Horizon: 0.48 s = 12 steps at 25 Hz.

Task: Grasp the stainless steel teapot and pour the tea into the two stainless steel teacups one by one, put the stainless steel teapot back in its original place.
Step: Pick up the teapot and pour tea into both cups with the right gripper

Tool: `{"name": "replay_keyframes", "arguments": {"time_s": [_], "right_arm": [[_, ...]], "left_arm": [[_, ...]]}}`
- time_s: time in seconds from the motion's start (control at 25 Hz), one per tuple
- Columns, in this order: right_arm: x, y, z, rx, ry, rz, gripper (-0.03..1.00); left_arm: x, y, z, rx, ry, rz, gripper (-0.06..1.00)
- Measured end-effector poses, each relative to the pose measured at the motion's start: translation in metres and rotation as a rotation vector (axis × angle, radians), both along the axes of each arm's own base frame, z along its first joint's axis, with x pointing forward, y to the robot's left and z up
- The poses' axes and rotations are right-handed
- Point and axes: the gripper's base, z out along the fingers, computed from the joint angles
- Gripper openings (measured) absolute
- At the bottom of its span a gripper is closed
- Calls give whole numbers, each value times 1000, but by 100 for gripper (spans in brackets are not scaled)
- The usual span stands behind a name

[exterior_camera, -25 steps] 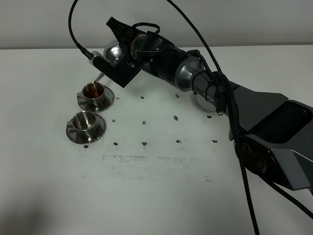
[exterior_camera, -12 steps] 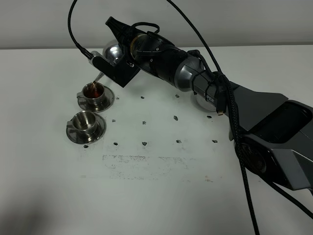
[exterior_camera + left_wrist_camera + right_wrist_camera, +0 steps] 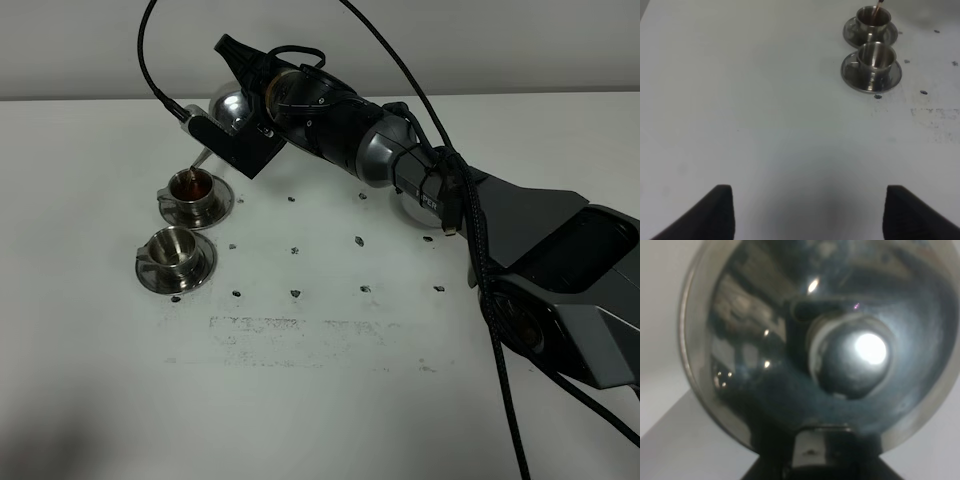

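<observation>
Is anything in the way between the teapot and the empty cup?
Nothing visible is. The teapot has its spout over the far teacup, and the empty teacup sits right beside that one, open on top.

Right arm (image 3: 420, 180): rounded shells, glossy black. One silver-grey joint band (image 3: 385, 150) mid-arm, with small white lettering beside it (too small to read). Rear link (image 3: 560, 260): angular, matte dark grey. Thick braided black cable (image 3: 492, 300) alongside it, and a thinner smooth black cable (image 3: 143, 55) at the front end. Left gripper (image 3: 809, 215): two dark, blunt wedge fingertips (image 3: 720, 212).
</observation>
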Motion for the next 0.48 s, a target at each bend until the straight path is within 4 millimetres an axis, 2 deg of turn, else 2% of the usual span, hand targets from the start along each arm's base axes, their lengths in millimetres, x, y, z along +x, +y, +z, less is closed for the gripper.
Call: {"name": "replay_keyframes", "arguments": {"time_s": [0.48], "right_arm": [[0,0,1,-10,-13,6,20]], "left_arm": [[0,0,0,0,0,0,61]]}}
